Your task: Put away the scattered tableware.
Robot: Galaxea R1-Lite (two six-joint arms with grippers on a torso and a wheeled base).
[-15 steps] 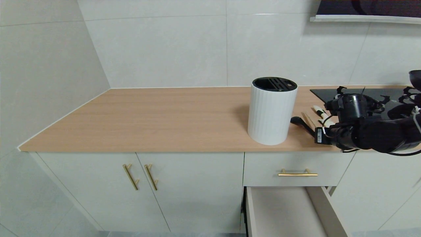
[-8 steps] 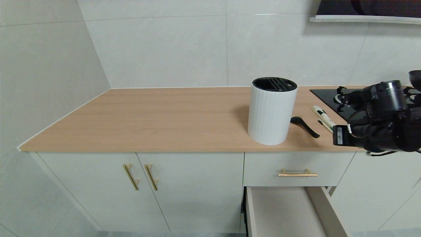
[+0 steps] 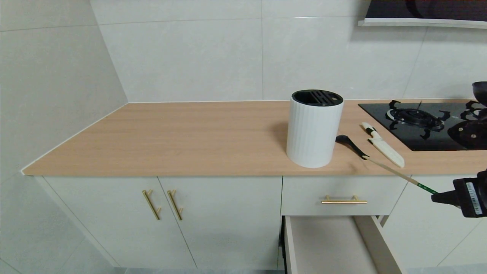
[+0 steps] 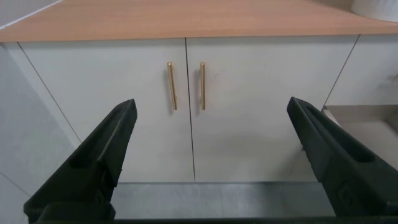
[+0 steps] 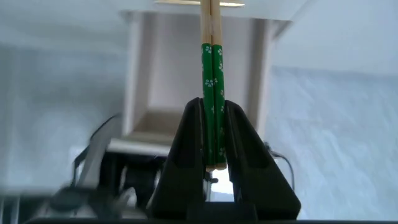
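Note:
My right gripper (image 3: 437,196) hangs off the counter's front edge at the right, shut on a pair of wooden chopsticks with green ends (image 3: 395,173); their tips point back toward the counter. In the right wrist view the chopsticks (image 5: 211,93) stand pinched between the two black fingers (image 5: 180,149) of the right gripper (image 5: 211,163). On the counter a black-handled utensil (image 3: 350,144) and a white knife (image 3: 382,145) lie to the right of the white ribbed holder (image 3: 312,131) with its slotted black top. My left gripper (image 4: 211,162) is open, low before the cabinet doors.
An open drawer (image 3: 331,243) juts out below the counter at the right, under a shut drawer with a gold handle (image 3: 344,201). A black gas hob (image 3: 422,121) sits at the counter's far right. Two cabinet doors with gold handles (image 4: 185,86) face the left gripper.
My right arm has drawn back from over the counter and risen a little to the right, carrying the chopsticks off the counter. The knife and the black-handled utensil stay in place.

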